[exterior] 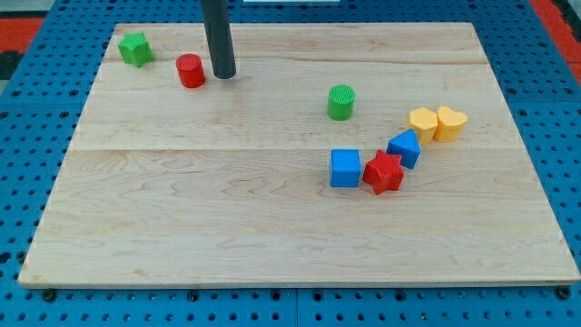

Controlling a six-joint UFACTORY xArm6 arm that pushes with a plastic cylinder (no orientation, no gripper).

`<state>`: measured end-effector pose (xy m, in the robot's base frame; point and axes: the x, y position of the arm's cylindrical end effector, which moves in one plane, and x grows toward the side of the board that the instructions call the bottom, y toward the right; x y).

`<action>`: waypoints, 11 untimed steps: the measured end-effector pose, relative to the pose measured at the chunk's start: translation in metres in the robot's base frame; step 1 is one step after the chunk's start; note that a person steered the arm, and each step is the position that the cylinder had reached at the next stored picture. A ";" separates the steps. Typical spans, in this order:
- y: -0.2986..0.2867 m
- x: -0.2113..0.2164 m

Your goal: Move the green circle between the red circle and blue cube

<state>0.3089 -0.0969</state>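
The green circle (340,102) stands right of the board's middle, towards the view's top. The red circle (190,70) stands at the upper left. The blue cube (345,168) lies below the green circle, touching a red star (383,173) on its right. My tip (223,74) rests on the board just right of the red circle, a small gap apart from it, and far to the left of the green circle.
A green star (135,48) sits in the upper left corner. A second blue block (405,147) lies up and right of the red star. A yellow hexagon-like block (423,123) and a yellow heart (450,123) sit side by side at the right. The wooden board (182,227) lies on a blue pegboard.
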 end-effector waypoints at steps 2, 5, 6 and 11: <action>-0.081 -0.034; 0.026 -0.031; 0.153 -0.040; 0.050 0.047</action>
